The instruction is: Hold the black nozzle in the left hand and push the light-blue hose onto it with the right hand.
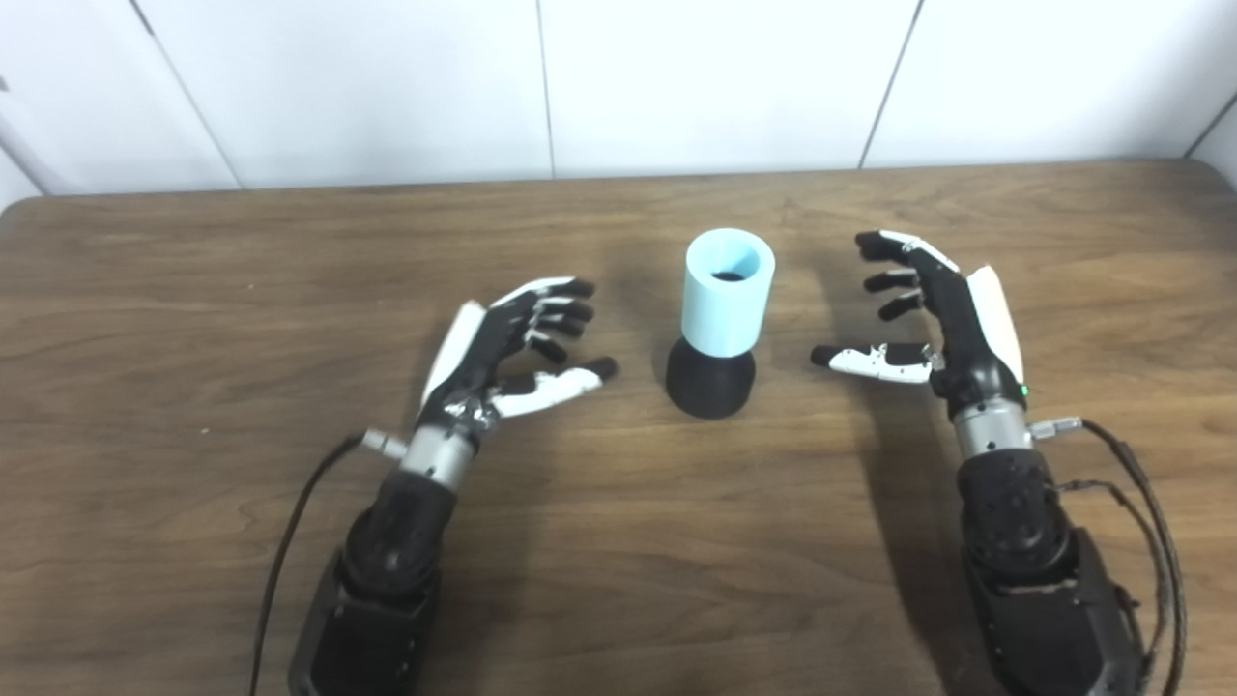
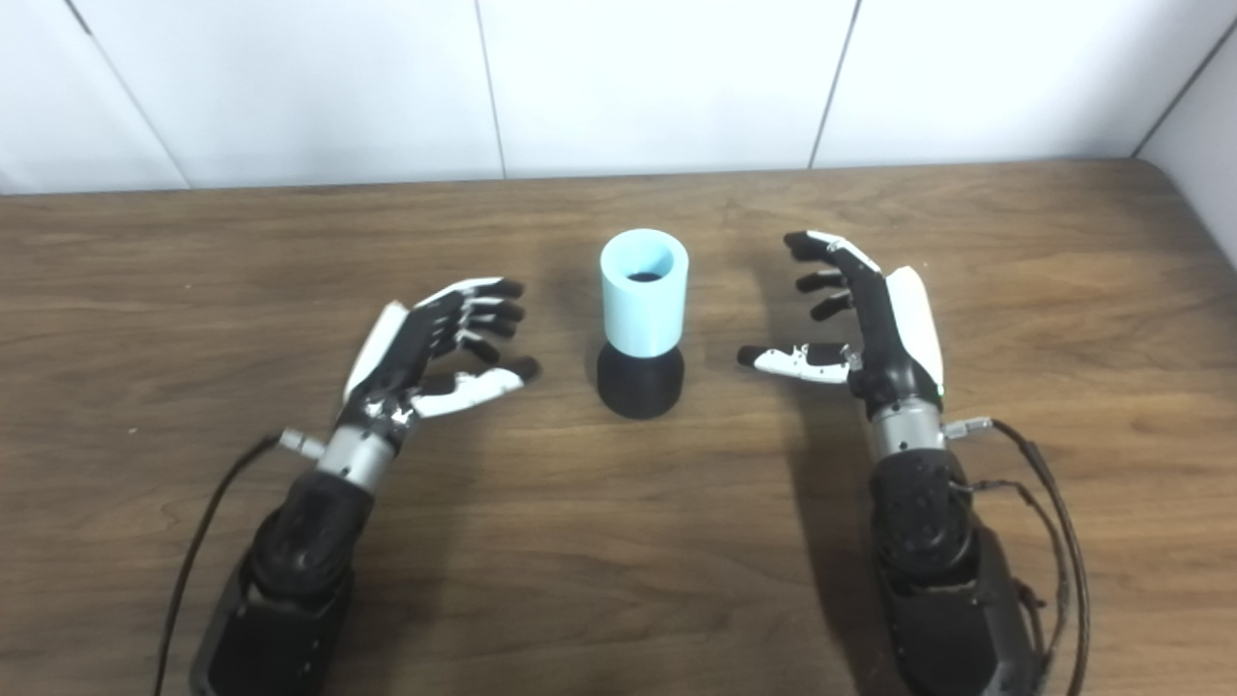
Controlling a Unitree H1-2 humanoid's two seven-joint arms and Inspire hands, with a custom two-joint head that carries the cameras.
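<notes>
The black nozzle (image 1: 710, 380) stands upright on the wooden table (image 1: 193, 271), with the light-blue hose (image 1: 727, 290) sitting on top of it, its open end facing up. My left hand (image 1: 517, 350) lies to the left of the pair, open, fingers spread toward the nozzle without touching it. To the right, my right hand (image 1: 918, 314) is open too, palm facing the hose, thumb pointing at it, a clear gap between them. Neither hand holds anything.
The table's far edge (image 1: 618, 179) meets a white panelled wall. Cables trail from both wrists, the left cable (image 1: 290, 541) and the right cable (image 1: 1150, 522), over the near part of the table.
</notes>
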